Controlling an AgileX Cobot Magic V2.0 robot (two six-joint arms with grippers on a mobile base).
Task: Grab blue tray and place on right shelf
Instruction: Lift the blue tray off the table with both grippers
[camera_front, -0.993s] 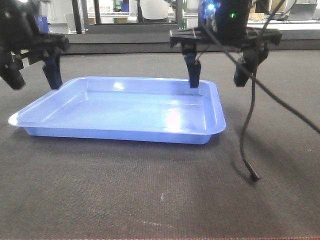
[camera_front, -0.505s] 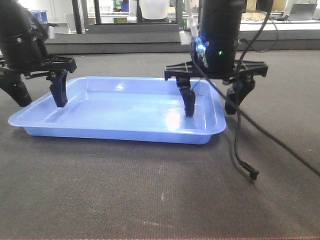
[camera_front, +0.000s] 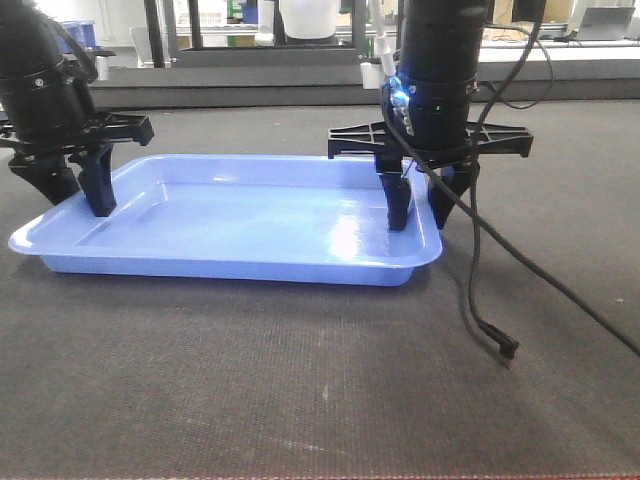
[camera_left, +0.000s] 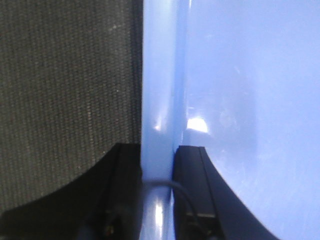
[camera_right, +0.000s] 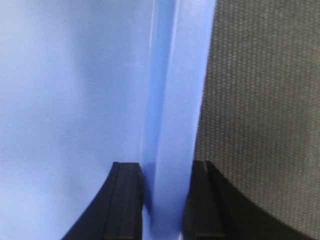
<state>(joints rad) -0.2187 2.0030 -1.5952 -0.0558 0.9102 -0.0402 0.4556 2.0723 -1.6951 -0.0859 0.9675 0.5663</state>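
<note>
The blue tray (camera_front: 250, 215) lies flat on the dark fabric table (camera_front: 300, 400). My left gripper (camera_front: 78, 200) straddles the tray's left rim, one finger inside and one outside. In the left wrist view (camera_left: 157, 165) both fingers press against the rim of the tray (camera_left: 240, 100). My right gripper (camera_front: 419, 222) straddles the right rim. In the right wrist view (camera_right: 165, 180) its fingers are closed on the rim of the tray (camera_right: 70, 100). The right shelf is out of view.
A black cable (camera_front: 505, 350) hangs from the right arm and its end lies on the table to the right of the tray. A dark metal frame (camera_front: 260, 55) and work benches stand beyond the table's far edge.
Both grippers came down over the tray's short rims and their jaws narrowed onto them. The tray has slid slightly to the left.
</note>
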